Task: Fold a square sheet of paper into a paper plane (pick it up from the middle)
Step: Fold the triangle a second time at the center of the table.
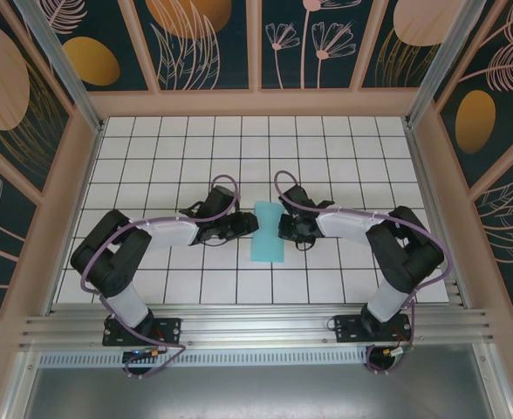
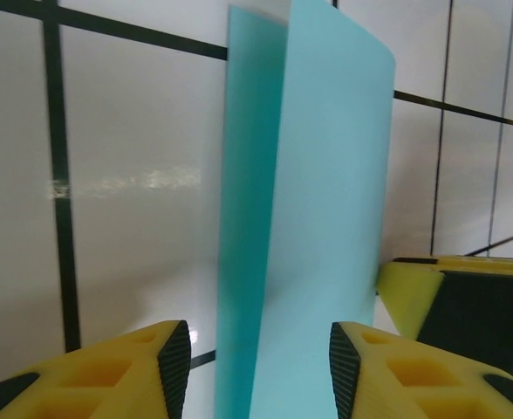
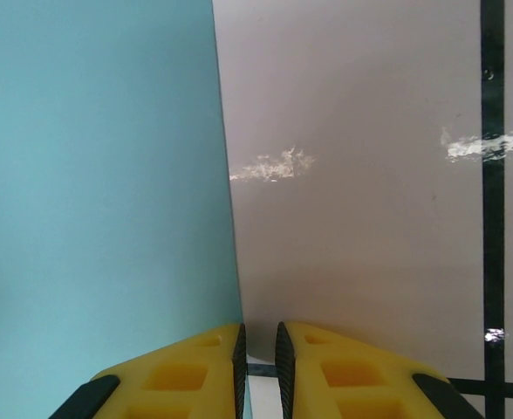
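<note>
Spanning mid-frame: white tiled bench (image 1: 152, 166), with the square sheet of paper (image 1: 266, 231) at its centre, folded to a strip. Left pincer (image 2: 258, 347) gaping astride the layers; right pincer (image 3: 260, 345) parted at one edge. Possibly slipping or creasing askew if tugged from a thin one-sided hold.

Seen from above, the left tool (image 1: 249, 223) and right tool (image 1: 283, 229) flank the square sheet of paper (image 1: 266, 231), too small to show contact. In the left wrist view, the sheet runs past the frame's top and bottom, and its near part is blurred. In the right wrist view, the left and top edges crop the sheet. The nearly closed fingers (image 3: 178, 375) do not pinch its edge.
</note>
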Controlling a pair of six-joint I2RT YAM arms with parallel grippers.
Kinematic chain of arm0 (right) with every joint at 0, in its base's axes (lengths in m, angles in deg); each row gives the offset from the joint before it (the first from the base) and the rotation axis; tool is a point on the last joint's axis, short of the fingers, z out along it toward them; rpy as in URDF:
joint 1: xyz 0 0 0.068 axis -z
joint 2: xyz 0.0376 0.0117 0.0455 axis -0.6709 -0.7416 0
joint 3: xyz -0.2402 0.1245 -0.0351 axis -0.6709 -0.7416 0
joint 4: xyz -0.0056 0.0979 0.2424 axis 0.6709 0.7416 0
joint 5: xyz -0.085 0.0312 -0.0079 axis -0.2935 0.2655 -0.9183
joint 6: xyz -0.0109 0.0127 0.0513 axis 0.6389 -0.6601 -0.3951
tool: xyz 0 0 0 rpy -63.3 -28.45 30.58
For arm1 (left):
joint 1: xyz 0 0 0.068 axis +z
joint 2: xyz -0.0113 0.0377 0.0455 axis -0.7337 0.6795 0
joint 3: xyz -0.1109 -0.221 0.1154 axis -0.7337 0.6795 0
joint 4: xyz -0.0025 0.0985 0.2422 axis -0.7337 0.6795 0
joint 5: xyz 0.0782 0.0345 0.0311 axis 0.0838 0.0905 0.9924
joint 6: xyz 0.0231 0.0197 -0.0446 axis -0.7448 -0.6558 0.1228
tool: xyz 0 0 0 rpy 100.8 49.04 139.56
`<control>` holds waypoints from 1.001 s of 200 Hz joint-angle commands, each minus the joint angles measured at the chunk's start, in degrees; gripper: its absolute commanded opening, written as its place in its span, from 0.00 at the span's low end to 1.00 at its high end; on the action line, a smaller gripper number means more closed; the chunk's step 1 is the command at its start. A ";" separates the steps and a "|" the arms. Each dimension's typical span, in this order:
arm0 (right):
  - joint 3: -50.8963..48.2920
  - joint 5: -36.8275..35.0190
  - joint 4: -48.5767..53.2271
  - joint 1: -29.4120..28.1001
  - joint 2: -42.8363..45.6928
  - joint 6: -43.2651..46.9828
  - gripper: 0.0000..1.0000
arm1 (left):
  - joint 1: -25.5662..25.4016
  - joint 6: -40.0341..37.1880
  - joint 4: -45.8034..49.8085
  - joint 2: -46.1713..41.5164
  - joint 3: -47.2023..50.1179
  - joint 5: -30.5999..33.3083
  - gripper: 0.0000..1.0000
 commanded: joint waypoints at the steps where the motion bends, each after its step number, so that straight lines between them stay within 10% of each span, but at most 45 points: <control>1: -1.29 -0.92 1.71 -0.61 -3.02 0.12 0.22 | 0.30 0.97 -2.67 2.18 -0.03 -2.81 0.49; 200: -1.37 0.63 -0.12 -0.61 -2.30 -0.60 0.22 | 0.26 3.67 -11.66 4.04 2.30 -8.85 0.40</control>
